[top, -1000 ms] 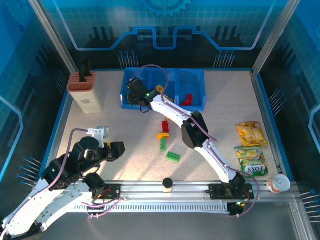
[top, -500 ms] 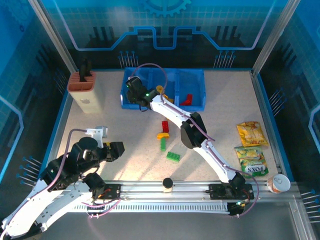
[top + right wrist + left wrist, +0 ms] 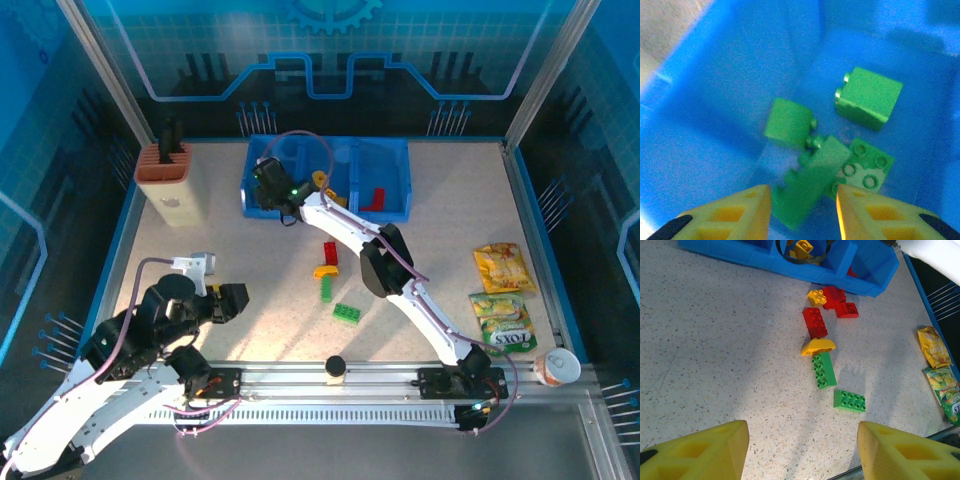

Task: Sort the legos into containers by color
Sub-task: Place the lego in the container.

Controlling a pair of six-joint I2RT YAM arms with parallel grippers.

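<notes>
Knife block [image 3: 168, 182] parked way over at 10 o'clock, yellow packet [image 3: 503, 267] at 3, green packet [image 3: 503, 322] and cup [image 3: 557, 367] down around 4.

Robot lab cell: speckled table [image 3: 250, 250], alu rail [image 3: 380, 382], blue printed wall panels [image 3: 330, 40]

1. Green snack packet [image 3: 503, 322]: in the top view, white capital letters near its lower end read roughly "LOXS". The first letter is uncertain.
2. Yellow snack packet [image 3: 504, 266], just beyond the green one: its print is too small to read.
3. In the left wrist view, the print on both packets is blurred, and the frame edge partly cuts off the green packet's white letters.
</notes>
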